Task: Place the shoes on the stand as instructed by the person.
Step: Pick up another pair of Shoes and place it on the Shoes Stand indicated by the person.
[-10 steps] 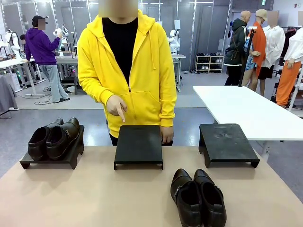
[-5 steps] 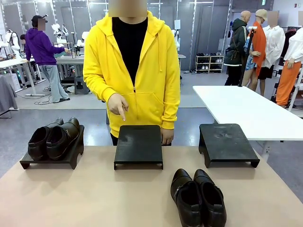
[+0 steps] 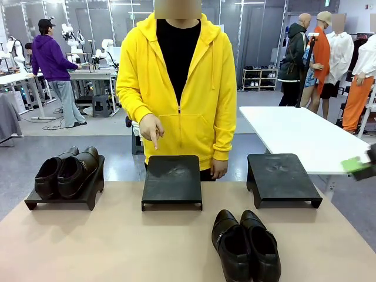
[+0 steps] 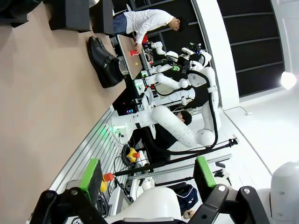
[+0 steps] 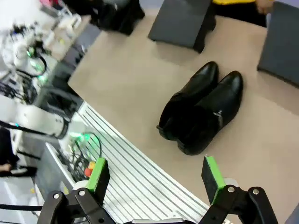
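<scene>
Tan surface [image 3: 117, 247] up front. Person [image 3: 176, 100] in yellow hoodie at far side, hand [image 3: 151, 128] pointing down at middle stand [image 3: 171, 179]. Left stand [image 3: 88, 197] carries first pair of shoes [image 3: 64, 171]; right stand [image 3: 281, 176] beside middle one. Loose second pair [image 3: 245, 245] on surface, near side, right of centre. Left tool [image 4: 147, 174] and right tool [image 5: 155, 176] both released, jaws wide.

- Glossy black is shown by the pair of shoes [image 5: 201, 114] just ahead of the right gripper [image 5: 154, 177].
- Green pads [image 5: 211, 179] on black fingers are carried by it and by the left gripper [image 4: 147, 173].
- Beige is seen on the table top [image 5: 131, 79] below the right gripper.
- Matte black is shown by the stands [image 3: 171, 179] farther out.
- A bright yellow hoodie [image 3: 200, 100] is worn over a black shirt [image 3: 178, 47] beyond them.
</scene>
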`<state>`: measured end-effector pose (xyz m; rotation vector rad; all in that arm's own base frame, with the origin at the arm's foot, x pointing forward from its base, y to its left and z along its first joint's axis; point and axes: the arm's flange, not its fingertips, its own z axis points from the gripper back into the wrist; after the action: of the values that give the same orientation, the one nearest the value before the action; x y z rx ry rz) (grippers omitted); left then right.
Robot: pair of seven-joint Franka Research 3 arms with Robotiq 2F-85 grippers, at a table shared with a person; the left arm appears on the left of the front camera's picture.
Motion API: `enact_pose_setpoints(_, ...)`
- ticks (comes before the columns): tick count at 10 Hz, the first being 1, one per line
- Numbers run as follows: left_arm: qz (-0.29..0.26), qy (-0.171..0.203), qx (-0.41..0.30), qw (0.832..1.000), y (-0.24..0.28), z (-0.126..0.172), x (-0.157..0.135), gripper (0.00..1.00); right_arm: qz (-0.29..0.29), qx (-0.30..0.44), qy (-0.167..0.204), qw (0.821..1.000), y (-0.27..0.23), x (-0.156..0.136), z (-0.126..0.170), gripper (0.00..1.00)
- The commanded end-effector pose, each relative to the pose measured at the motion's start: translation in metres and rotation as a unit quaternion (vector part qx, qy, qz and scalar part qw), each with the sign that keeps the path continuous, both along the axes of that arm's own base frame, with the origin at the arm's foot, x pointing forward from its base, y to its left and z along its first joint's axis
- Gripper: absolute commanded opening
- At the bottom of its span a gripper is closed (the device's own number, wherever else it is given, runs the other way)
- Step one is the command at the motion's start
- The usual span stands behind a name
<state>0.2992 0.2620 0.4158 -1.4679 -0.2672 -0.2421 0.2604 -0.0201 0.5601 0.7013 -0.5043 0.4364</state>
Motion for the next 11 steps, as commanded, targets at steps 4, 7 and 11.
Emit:
enact_pose_setpoints(4, -0.003, 0.006, 0.003, 1.0, 0.0, 0.002, -0.004, 1.0, -0.004, -0.181, 0.025, 0.983, 0.139, 0.008, -0.018, 1.0)
enact_pose_setpoints(7, -0.003, 0.006, 0.003, 1.0, 0.0, 0.002, -0.004, 1.0, -0.065, -0.226, 0.038, 0.971, 0.17, 0.019, -0.044, 1.0)
enact_pose_setpoints(11, -0.003, 0.006, 0.003, 1.0, 0.0, 0.002, -0.004, 1.0, -0.075, -0.233, 0.08, 0.966, 0.172, 0.048, -0.096, 1.0)
